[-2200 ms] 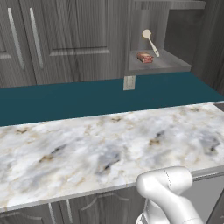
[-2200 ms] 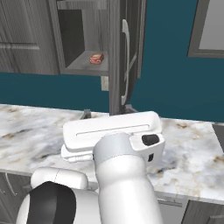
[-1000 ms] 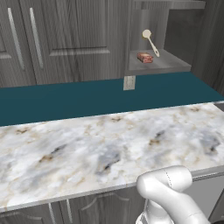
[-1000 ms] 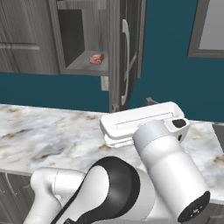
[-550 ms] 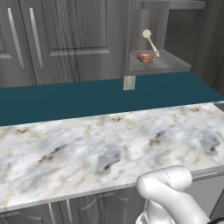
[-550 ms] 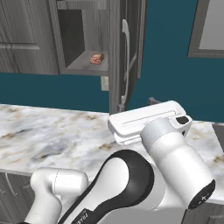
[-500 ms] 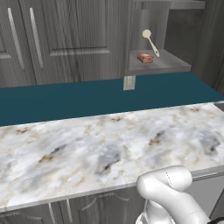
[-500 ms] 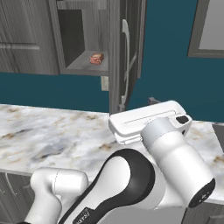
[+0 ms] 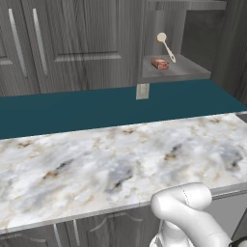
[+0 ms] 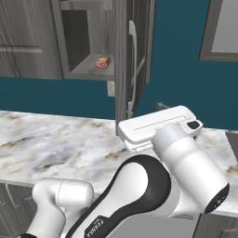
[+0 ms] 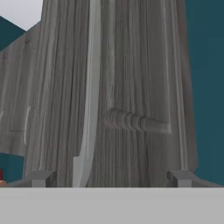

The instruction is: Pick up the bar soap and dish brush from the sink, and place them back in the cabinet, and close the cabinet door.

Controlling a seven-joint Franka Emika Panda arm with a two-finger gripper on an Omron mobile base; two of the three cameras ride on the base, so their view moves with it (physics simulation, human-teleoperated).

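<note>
Hand view | cabinet door [image 11: 131, 87] fills space ahead of jaws | jaws spread wide, empty

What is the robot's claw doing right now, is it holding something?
Claw: open and empty, pointed at the cabinet door.
</note>
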